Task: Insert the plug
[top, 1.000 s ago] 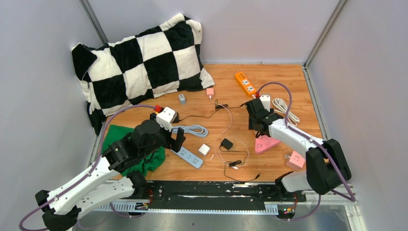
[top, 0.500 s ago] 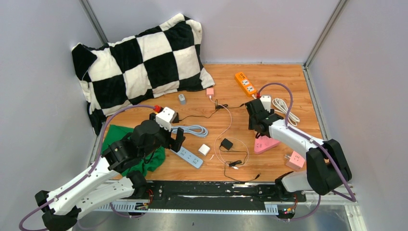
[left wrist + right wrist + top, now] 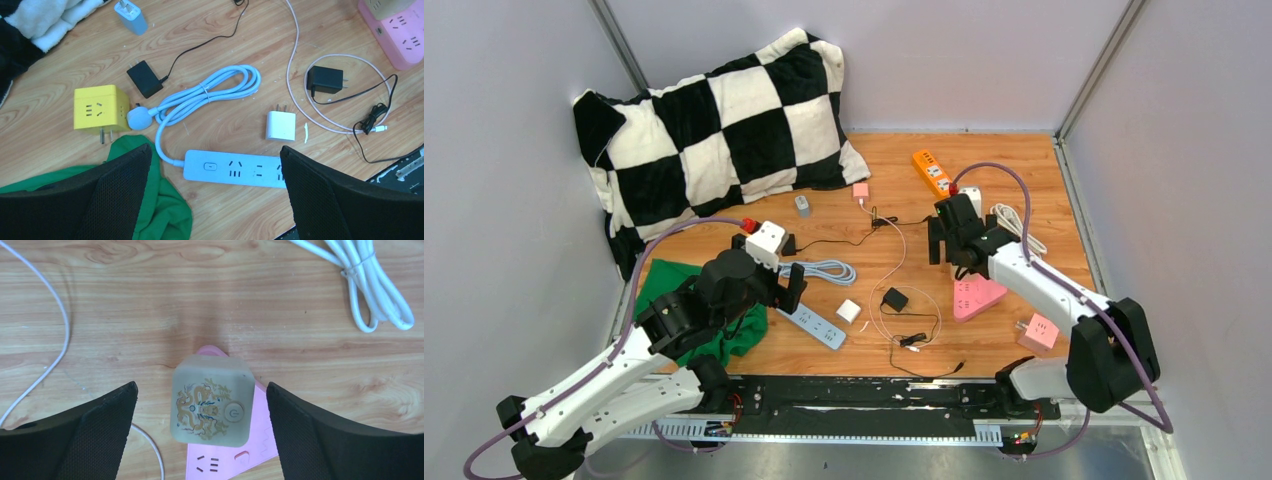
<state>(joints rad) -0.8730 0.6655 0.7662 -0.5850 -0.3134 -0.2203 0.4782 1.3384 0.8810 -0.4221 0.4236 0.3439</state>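
Nearest the arm bases, a square pink cube socket sits at the right on the wooden table, and a crumpled green cloth lies at the left. The left gripper hovers with its black fingers spread wide and nothing between them. It hangs over a long pale blue power strip, whose own looped cable lies just beyond it. A small white charger lies just beside that strip with its two prongs pointing away from it. A yellow cube socket rests at the cloth's edge.

At mid-table lie two black adapters, each with a thin cord. To the right, the plug, a beige cube printed with a dragon and a power symbol, stands upright on the far corner of a pink triangular power strip. Its printed face is turned up. The right gripper hangs above it with its fingers wide apart on either side, not touching. Whether the prongs are seated cannot be told.

Farther back lie a bundled white cable, a pale blue charger, a small pink charger and an orange power strip. That makes three strips in all. A black-and-white checked pillow fills the far left corner.
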